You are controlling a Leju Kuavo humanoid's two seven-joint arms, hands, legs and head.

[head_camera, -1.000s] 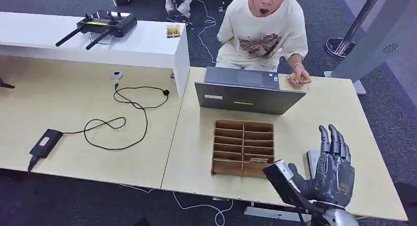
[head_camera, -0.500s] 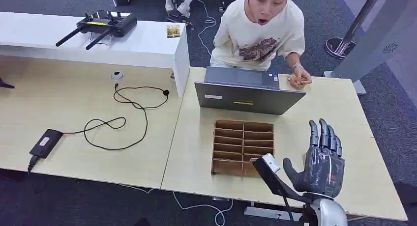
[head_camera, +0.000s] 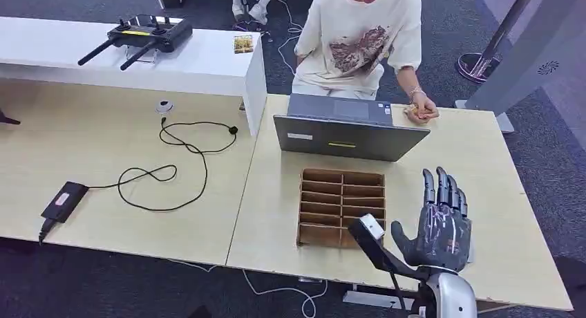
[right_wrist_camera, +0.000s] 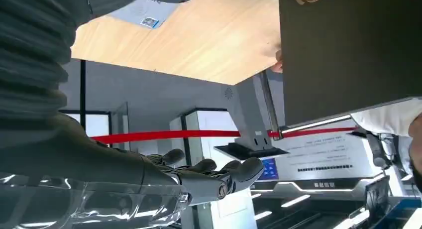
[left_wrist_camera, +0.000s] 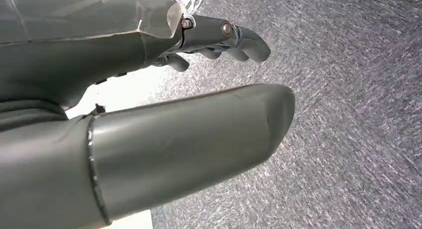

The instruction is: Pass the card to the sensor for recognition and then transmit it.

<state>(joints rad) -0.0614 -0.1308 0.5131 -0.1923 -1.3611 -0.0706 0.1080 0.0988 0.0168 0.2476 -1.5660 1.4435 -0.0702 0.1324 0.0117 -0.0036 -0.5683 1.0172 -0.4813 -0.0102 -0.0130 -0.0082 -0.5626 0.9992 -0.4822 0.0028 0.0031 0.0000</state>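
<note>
So the left hand (left_wrist_camera: 149,89) took up most of the shot, coming in from the side. The thick grey thumb (left_wrist_camera: 199,144) stuck straight out across the middle, smooth with a blunt tip. Past it, the darker fingers (left_wrist_camera: 234,37) were curled in a bit at the tips and had nothing in them, as far as I could tell. Behind all that was grey speckled carpet (left_wrist_camera: 348,114), plus a pale, washed-out patch showing between the thumb and fingers.

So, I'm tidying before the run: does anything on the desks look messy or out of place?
Only the black cable: it sprawls in loose loops across the left desk, running from a black adapter. The wooden organizer and laptop sit square.
</note>
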